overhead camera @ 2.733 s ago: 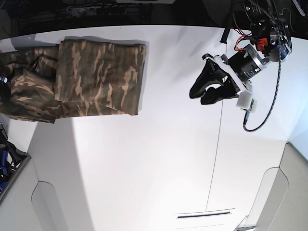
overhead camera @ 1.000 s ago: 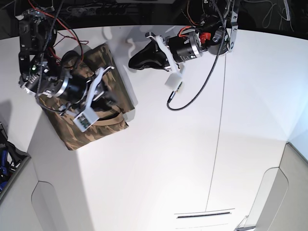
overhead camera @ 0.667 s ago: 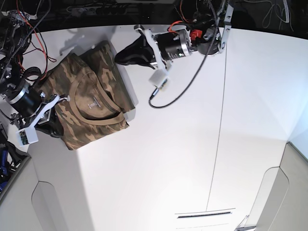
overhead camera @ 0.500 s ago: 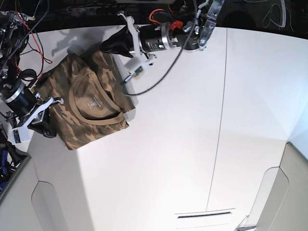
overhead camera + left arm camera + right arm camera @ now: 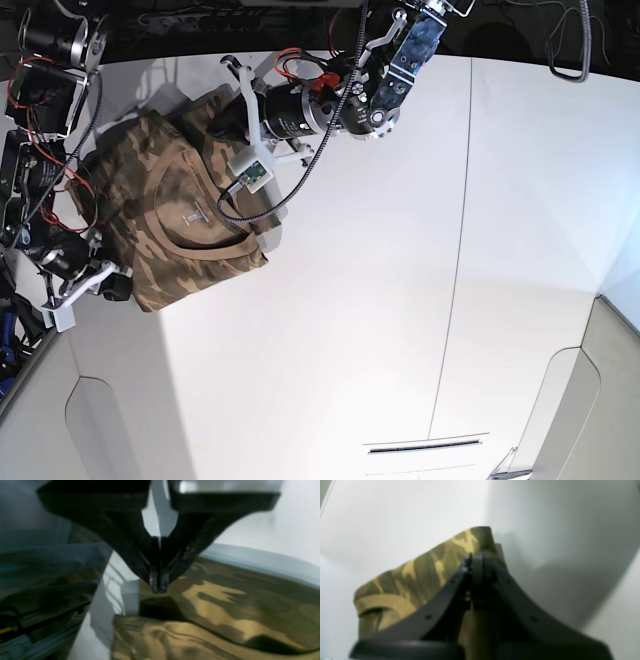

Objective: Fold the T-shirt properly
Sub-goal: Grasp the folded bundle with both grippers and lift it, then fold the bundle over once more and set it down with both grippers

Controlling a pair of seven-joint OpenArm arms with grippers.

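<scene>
The T-shirt (image 5: 170, 215) lies folded in a compact camouflage block at the table's left, its brown collar (image 5: 200, 245) facing up. My left gripper (image 5: 218, 118) reaches in from the back and hovers shut at the shirt's far right corner. In the left wrist view, the left gripper (image 5: 158, 585) has its tips pressed together just above the edge of the T-shirt (image 5: 225, 600), with no cloth seen between them. My right gripper (image 5: 122, 284) sits shut at the near left corner. In the right wrist view, the right gripper (image 5: 476, 558) lies over the T-shirt (image 5: 425, 567) and the collar (image 5: 382, 603).
A thin seam (image 5: 455, 270) runs front to back across the white table (image 5: 350, 330). Cables and dark gear (image 5: 150, 20) line the back edge. The table's left edge drops off beside the right arm, with a blue object (image 5: 8, 335) below. A slot (image 5: 425, 446) marks the front.
The left arm has swung across and down over the shirt's far corner. The right arm has slid toward the near left corner, and its jaws have shut. The shirt has been folded smaller and turned.
</scene>
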